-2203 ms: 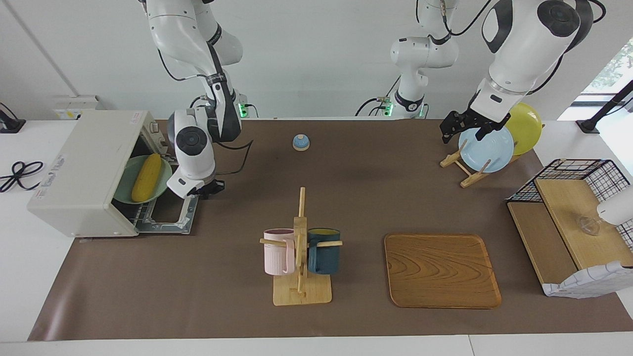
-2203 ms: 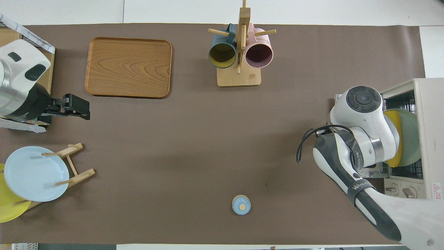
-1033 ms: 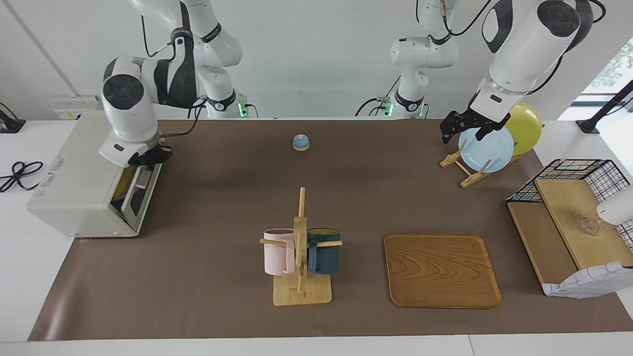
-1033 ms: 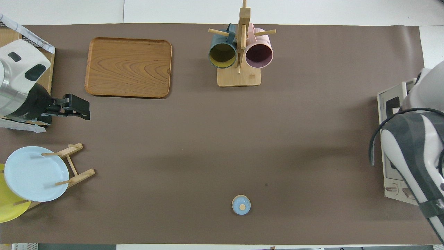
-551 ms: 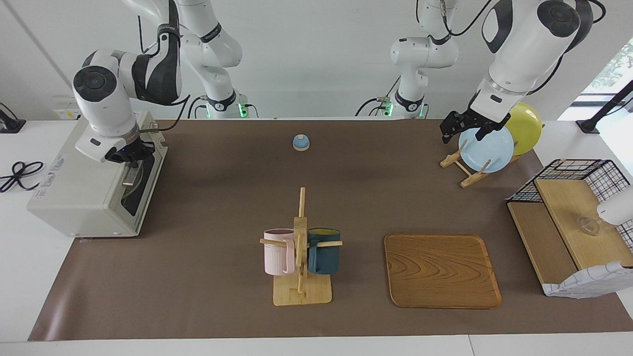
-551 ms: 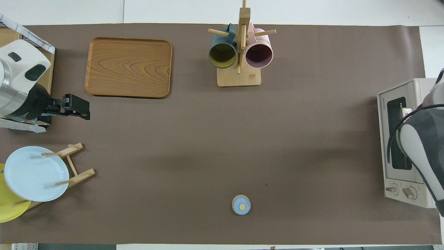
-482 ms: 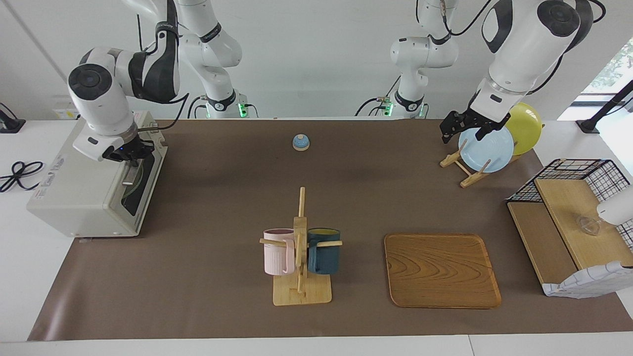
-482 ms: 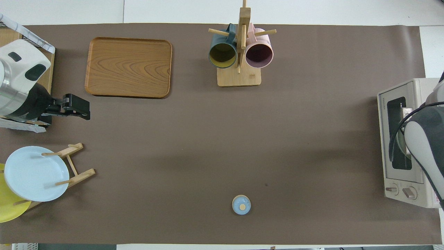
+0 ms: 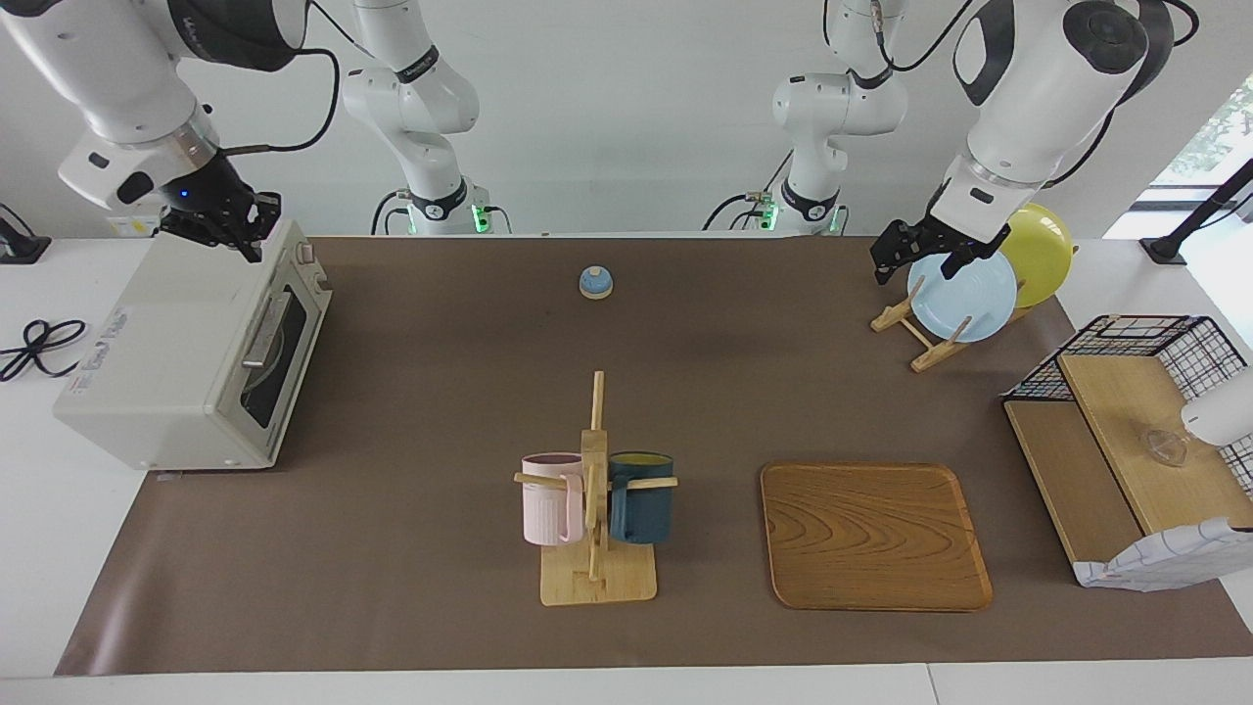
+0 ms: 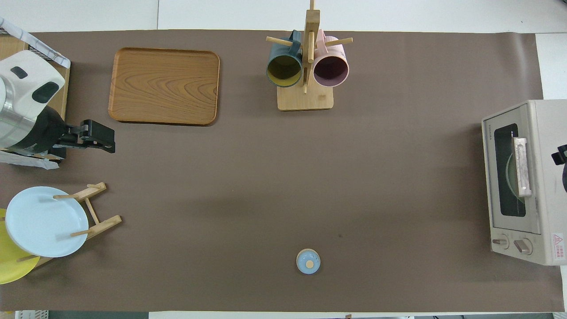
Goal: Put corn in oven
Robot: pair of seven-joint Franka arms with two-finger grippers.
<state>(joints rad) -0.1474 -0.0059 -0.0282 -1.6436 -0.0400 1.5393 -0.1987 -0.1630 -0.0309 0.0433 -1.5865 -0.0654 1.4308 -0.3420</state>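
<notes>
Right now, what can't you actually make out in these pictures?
- The corn: not visible in either view; the oven's shut dark door hides it.
- Right claw: over the oven's top in the facing view, nearly cut off by the overhead view's edge.
- Left claw: over the plate rack, waiting.

The corn is out of sight: the oven point(image 9: 186, 357) door is shut, and through its dark glass only a pale green curve shows. In the overhead view the right claw point(image 10: 560, 156) is cut off by the picture's edge over the oven top. The left claw's fingers are parted wide; how far the right claw's are parted, if at all, cannot be told. The yellow plate point(image 10: 9, 261) sits half hidden under the blue plate point(image 10: 44, 220) and is cut by the edge.
</notes>
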